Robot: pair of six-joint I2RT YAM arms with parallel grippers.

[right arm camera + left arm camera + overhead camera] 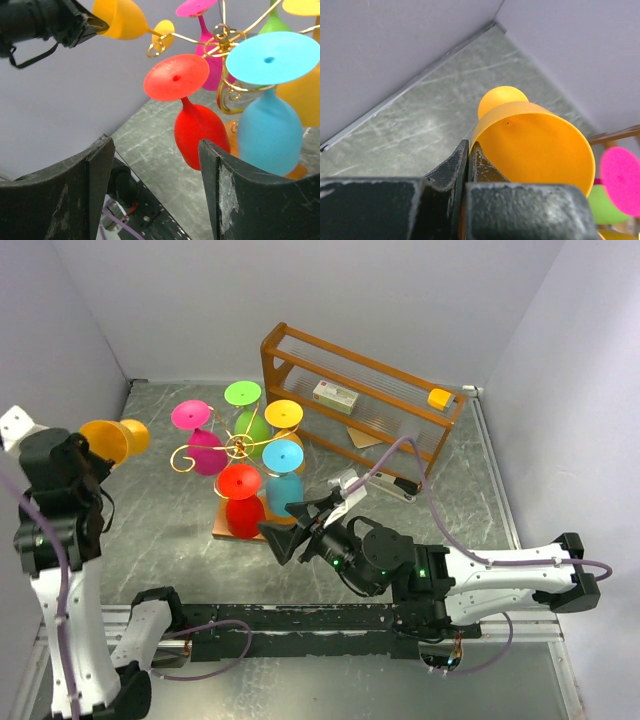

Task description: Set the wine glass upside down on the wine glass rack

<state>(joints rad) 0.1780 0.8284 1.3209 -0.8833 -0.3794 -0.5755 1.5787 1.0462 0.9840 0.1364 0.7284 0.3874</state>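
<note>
Left claw [469, 152] hides near rim of wine glass [535, 145].

Light in the overhead view is even and diffuse, bright off the pale walls [330, 300]; the grey surface [170, 540] has a faint sheen and only soft, short shadows under what stands on it. That view is sharp except for the moving left arm and its gripper. In the left wrist view the left tool [469, 147] is dark, close and soft in focus, the orange glass [535, 145] is well lit and fairly crisp, and a pink disc [620, 175] at the right edge is blurred. In the right wrist view the right tool [155, 145] has dark, slightly soft fingers [240, 200]; the red glass [200, 135] and blue glass [270, 135] show gentle highlights
</note>
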